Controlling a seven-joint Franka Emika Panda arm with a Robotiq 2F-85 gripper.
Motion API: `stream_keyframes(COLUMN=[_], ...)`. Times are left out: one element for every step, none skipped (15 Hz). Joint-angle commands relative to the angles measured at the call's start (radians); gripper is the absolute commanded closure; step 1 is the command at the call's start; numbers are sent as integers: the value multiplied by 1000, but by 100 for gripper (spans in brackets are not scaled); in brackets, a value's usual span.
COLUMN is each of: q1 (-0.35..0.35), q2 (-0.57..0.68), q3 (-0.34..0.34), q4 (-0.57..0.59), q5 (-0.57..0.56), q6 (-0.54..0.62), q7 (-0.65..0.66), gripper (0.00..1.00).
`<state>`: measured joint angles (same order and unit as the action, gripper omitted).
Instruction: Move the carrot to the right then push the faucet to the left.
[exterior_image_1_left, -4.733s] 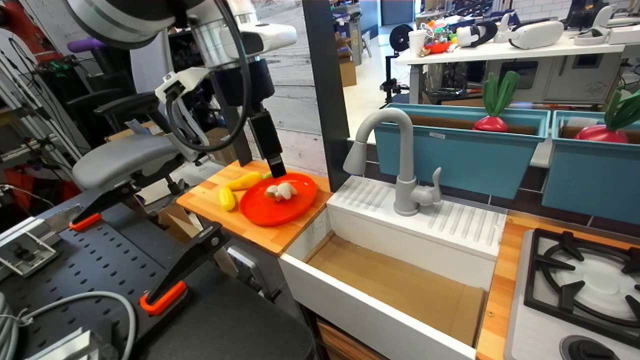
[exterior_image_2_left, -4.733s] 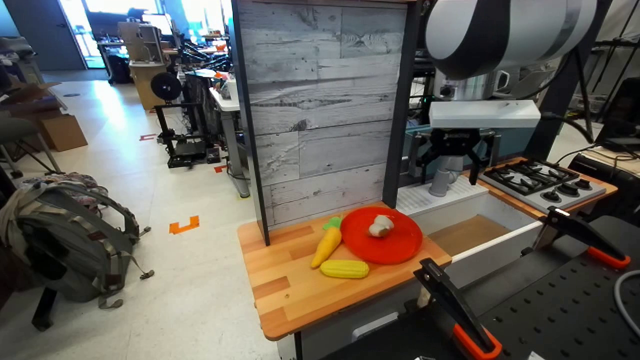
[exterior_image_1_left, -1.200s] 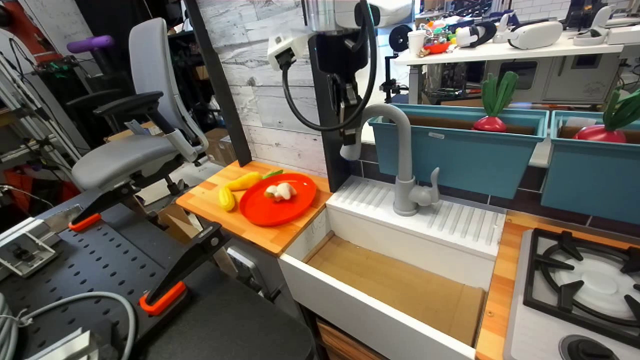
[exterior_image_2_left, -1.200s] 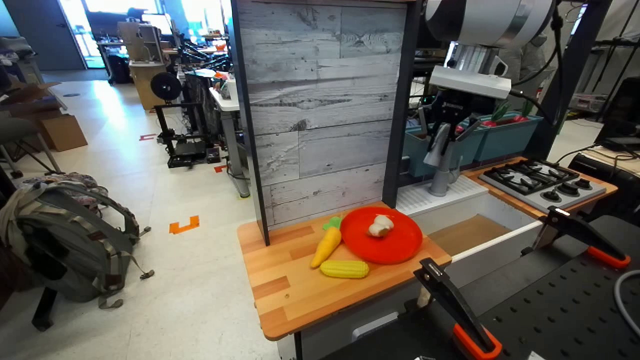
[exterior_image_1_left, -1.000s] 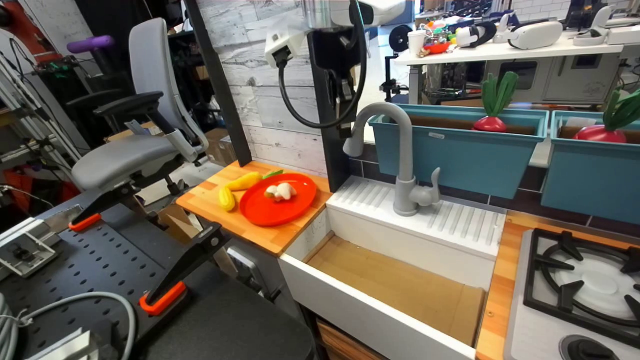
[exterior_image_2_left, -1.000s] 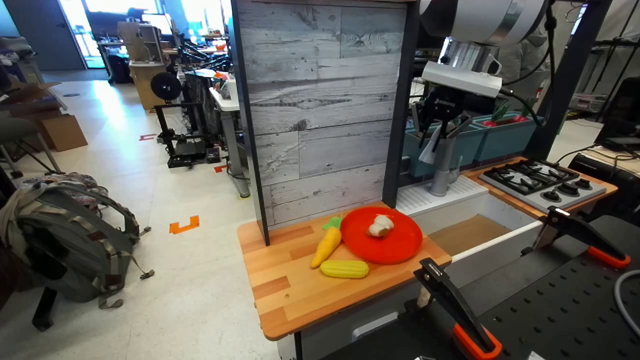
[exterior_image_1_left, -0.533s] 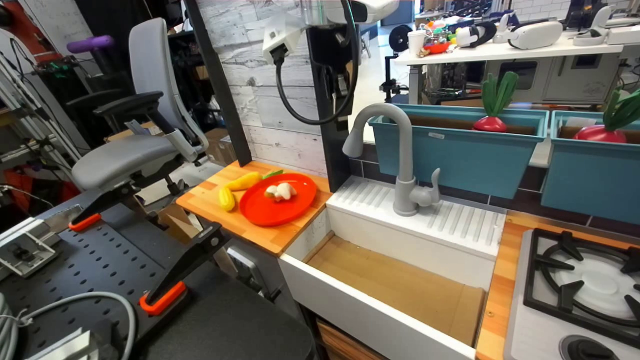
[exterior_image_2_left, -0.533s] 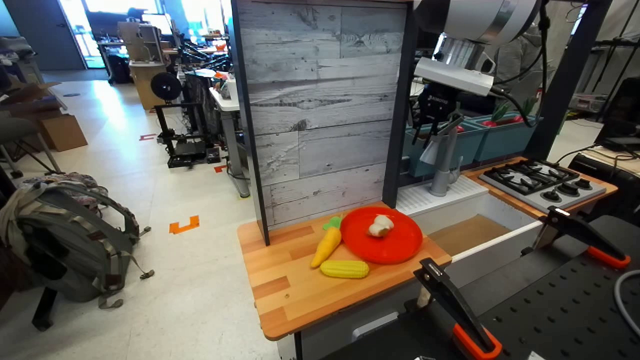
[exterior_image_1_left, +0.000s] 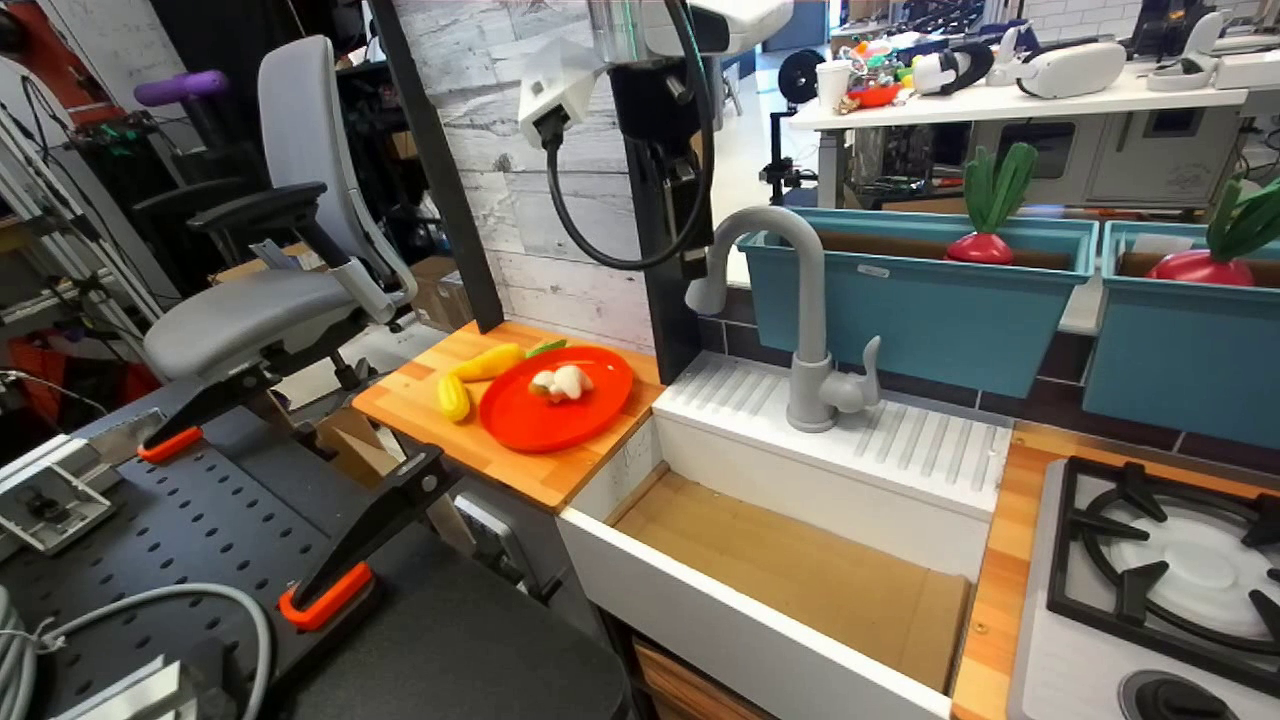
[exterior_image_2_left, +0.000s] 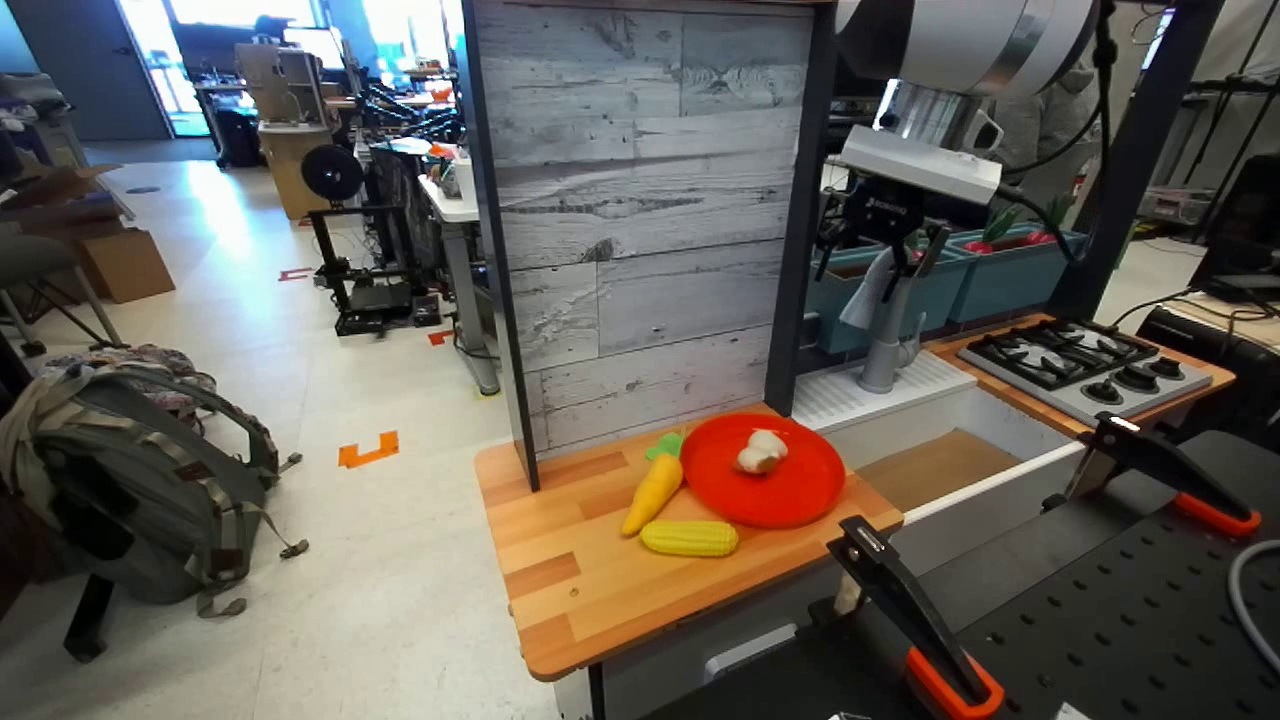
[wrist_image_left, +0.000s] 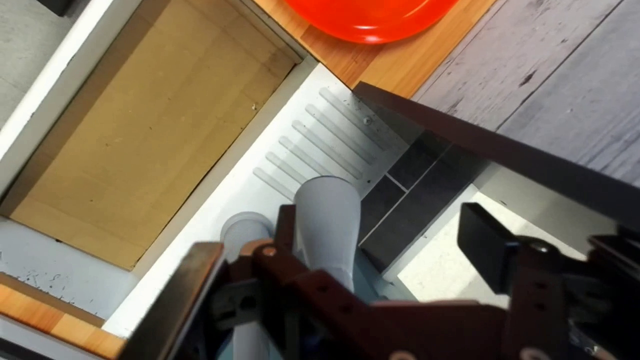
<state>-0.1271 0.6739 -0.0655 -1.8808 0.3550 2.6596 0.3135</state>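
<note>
Gripper (wrist_image_left: 382, 234) astride faucet spout (wrist_image_left: 330, 220) in wrist view — jaws spread, one closer to it; contact undetermined.

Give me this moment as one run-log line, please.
gripper: open | faucet spout: shows between fingers in wrist view, contact unclear | carrot: on wooden counter beside red plate

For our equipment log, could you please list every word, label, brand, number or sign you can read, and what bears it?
"ROBOTIQ", blurred but likely: on the gripper, in an exterior view.
White label on a teal planter: too small to read.
Pale marking on a black clamp: too small.
Cabinet emblem: blurred.
</note>
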Motion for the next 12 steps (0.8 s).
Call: stream_keyframes(q1=[-3, -7, -16, -23, -25, -24, -19, -16, -10, -8, -6, -4], q2=[-106, -129, -158, -183, -211, -235, -257, -273, -287, -223, -240, -252], q3=[8, 9, 19, 28, 35, 39, 40, 45, 47, 35, 40, 43], q4=[-152, -189, -231, -266, -303, -331, -356, -374, -387, -323, -343, -356], q5=[-9, -8, -6, -5, -6, -11, -14, -13, -14, -8, -7, -6], q6=[72, 90, 100, 101, 102, 89, 81, 75, 55, 68, 67, 67], q7=[-64, -79, -111, -141, -168, -191, -206, -218, -219, -188, -193, -195], gripper=[0, 0, 0, 0, 0, 0, 0, 0, 0, 0, 0, 0])
